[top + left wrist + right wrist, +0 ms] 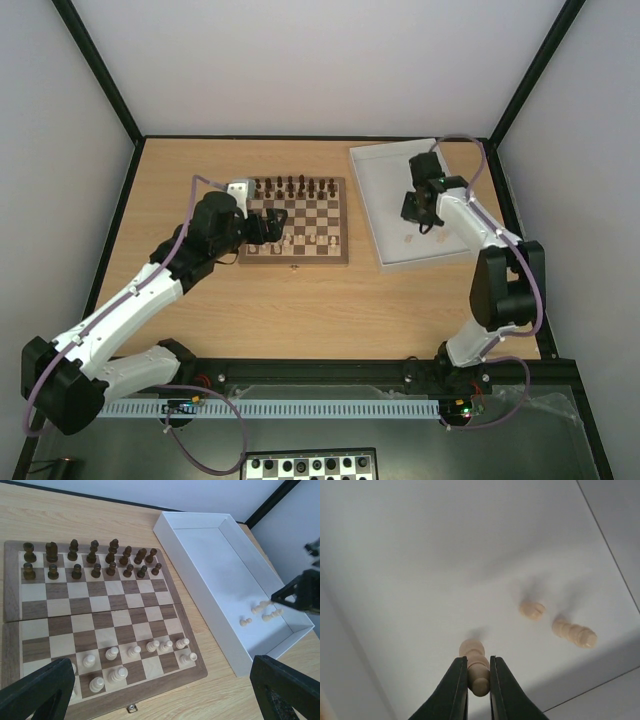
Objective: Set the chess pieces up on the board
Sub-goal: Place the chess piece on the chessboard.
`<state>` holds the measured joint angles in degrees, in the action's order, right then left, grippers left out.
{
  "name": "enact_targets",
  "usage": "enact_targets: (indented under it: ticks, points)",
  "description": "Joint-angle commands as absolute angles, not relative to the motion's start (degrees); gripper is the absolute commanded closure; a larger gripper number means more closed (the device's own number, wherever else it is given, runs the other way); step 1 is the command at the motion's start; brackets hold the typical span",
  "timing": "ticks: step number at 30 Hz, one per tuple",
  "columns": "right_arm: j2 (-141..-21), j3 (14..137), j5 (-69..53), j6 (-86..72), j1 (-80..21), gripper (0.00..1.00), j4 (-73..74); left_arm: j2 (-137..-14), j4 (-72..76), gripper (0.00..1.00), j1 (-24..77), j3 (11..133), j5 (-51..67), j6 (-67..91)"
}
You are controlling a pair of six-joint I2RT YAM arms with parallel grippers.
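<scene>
The wooden board (296, 261) lies mid-table, also in the left wrist view (196, 635). Dark pieces fill its far two rows. Several cream chess pieces (133, 651) stand on its near rows, seen from above too (316, 240). My left gripper (268, 225) hangs open and empty over the board's left side, its fingers (35, 692) wide apart around the near edge. My right gripper (418, 216) is over the white tray (385, 180), shut on a cream piece (474, 652) held above the tray floor. Two more cream pieces (574, 632) lie below it.
The white tray's raised walls (200, 575) stand right of the board. My right gripper's fingers (297, 592) show over the loose tray pieces (245, 622). A black-and-white checkered board (310, 465) lies below the front rail. Black frame posts edge the table.
</scene>
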<state>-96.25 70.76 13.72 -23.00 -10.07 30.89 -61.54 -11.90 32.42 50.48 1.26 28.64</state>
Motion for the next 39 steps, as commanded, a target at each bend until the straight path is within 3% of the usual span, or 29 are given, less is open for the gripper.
enact_targets:
  ticks: [1,7,18,39]
  points:
    - [-91.69,77.22,13.39,-21.93,-14.57,0.99,37.33,-59.72,-12.78,0.00,32.00,51.61,-0.91,28.47]
    - [-91.76,83.03,12.69,-21.99,-22.66,0.99,40.60,-57.52,-14.60,0.00,32.07,52.12,-2.40,29.54]
    - [-92.71,85.19,8.14,-20.68,-28.73,0.99,40.73,-53.53,-19.12,0.01,32.01,54.29,-7.13,29.53]
    - [-109.63,99.22,10.39,-18.46,-47.30,0.99,47.02,-49.94,-21.23,0.00,32.01,53.42,-9.71,30.04]
